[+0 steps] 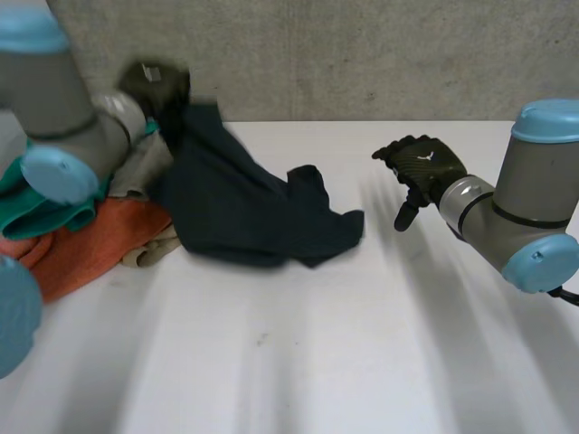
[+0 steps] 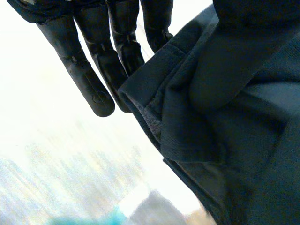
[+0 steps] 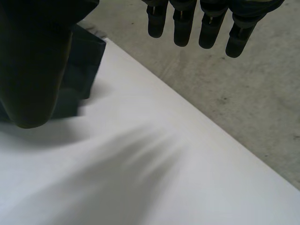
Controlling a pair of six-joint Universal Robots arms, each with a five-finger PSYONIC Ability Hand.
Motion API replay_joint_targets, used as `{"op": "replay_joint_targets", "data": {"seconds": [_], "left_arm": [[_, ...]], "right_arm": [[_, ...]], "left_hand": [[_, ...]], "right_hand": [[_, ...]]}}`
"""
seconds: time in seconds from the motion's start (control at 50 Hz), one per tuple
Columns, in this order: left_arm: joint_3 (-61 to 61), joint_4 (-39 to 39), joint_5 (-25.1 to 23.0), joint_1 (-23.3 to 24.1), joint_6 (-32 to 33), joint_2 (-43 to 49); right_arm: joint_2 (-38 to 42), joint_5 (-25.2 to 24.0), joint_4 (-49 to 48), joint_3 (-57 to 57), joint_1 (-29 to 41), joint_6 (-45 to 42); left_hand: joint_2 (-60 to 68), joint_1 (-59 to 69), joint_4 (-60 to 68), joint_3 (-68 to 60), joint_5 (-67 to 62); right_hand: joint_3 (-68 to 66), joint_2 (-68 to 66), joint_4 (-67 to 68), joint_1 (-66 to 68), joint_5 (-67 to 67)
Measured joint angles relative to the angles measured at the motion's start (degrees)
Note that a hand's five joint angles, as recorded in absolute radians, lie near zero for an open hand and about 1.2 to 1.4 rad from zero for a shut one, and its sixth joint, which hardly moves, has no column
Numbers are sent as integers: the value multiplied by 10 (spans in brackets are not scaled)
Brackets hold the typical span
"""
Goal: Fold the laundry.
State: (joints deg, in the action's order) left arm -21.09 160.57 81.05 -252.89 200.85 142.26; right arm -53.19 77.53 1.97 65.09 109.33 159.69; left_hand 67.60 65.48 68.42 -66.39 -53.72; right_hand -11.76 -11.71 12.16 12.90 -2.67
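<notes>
A dark navy garment (image 1: 244, 208) is lifted at one end, and its lower part trails onto the white table (image 1: 298, 353). My left hand (image 1: 154, 86) holds that raised end at the far left. In the left wrist view the navy garment's (image 2: 225, 140) hem is pinched between the thumb and the straight fingers (image 2: 89, 79). My right hand (image 1: 425, 167) hovers open over the table to the right of the garment, apart from it. In the right wrist view its fingers (image 3: 180, 28) are spread, with a corner of the navy garment (image 3: 86, 51) beyond the thumb.
A laundry pile lies at the table's left edge: an orange cloth (image 1: 81, 244), a teal cloth (image 1: 36, 212) and a grey-beige piece (image 1: 140, 172). A concrete wall (image 1: 362, 54) runs behind the table's far edge. The concrete wall (image 3: 234, 103) lies past the table edge.
</notes>
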Motion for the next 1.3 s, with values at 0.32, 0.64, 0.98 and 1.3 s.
{"op": "replay_joint_targets", "data": {"seconds": [0.32, 0.64, 0.98, 1.3], "left_arm": [[12, 70, -226, 104, -132, -64], [-174, -121, -340, 123, 72, -54], [-341, -71, -95, 142, -36, -205], [-358, 78, 27, 200, 84, -122]], "right_arm": [[-40, 33, -1, -31, -55, 3], [-49, 30, 0, -49, -91, -3], [-50, -37, 203, 9, -17, -132], [-35, -23, 116, 130, 34, 43]], "left_hand": [[12, 0, 0, -18, 0], [-394, -375, -408, 380, 362], [-500, -480, -513, 488, 469], [-559, -537, -571, 542, 508]], "right_hand": [[0, 0, 0, 0, 0], [0, 0, 0, 0, 0], [-72, -68, 66, 57, -65], [-81, -70, 72, 62, -74]]}}
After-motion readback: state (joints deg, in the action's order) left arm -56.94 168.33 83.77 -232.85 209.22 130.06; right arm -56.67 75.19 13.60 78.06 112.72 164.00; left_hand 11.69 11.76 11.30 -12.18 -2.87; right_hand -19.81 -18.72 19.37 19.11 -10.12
